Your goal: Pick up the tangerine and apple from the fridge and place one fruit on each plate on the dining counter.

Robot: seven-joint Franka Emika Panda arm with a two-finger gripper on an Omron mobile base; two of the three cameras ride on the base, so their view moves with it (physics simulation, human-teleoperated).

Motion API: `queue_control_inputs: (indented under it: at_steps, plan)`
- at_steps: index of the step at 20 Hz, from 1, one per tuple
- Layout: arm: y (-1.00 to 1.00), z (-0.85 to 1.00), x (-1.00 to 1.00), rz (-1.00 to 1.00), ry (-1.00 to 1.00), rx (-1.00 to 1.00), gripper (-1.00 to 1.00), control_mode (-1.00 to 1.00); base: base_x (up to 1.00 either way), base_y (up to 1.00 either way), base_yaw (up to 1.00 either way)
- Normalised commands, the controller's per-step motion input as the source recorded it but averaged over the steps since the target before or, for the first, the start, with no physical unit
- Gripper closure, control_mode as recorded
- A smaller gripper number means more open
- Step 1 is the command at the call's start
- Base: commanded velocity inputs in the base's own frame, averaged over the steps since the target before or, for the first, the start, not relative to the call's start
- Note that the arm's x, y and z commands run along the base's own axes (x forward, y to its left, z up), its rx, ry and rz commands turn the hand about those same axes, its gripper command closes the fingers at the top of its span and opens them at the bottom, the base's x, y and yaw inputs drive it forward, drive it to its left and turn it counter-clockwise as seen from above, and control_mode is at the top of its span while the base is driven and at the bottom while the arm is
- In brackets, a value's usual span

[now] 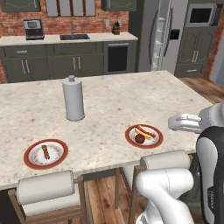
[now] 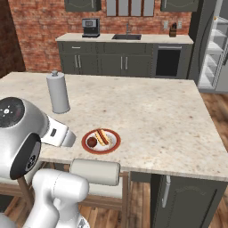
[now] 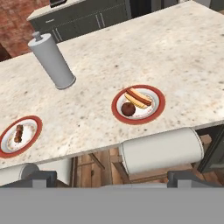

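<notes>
The jaws stand wide apart and empty above a cushioned stool, beyond which the apple rests beside a hot dog on the near plate of the table, the fridge standing open far behind.

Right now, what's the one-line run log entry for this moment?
apple: on right plate, beside hot dog | left plate: skewer, no fruit | claw: open, empty | fridge: open
</notes>
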Motion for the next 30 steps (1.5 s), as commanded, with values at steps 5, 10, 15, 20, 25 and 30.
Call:
queue_control_inputs:
  at_steps: [5,10,15,20,25,30]
  plan:
    - [0.0,0.0,0.0,0.0,0.0,0.0,-1.0,-1.0,0.0,0.0,0.0]
    - [0.0,0.0,0.0,0.0,0.0,0.0,-1.0,1.0,-0.18,-0.26,0.0]
    - [0.0,0.0,0.0,0.0,0.0,0.0,-1.0,1.0,-0.31,-1.0,-0.02]
    - [0.0,0.0,0.0,0.0,0.0,0.0,-1.0,1.0,-0.1,-1.0,-0.01]
    - [0.0,0.0,0.0,0.0,0.0,0.0,-1.0,1.0,-0.03,-1.0,-0.05]
    - [0.0,0.0,0.0,0.0,0.0,0.0,-1.0,1.0,0.26,-1.0,-0.02]
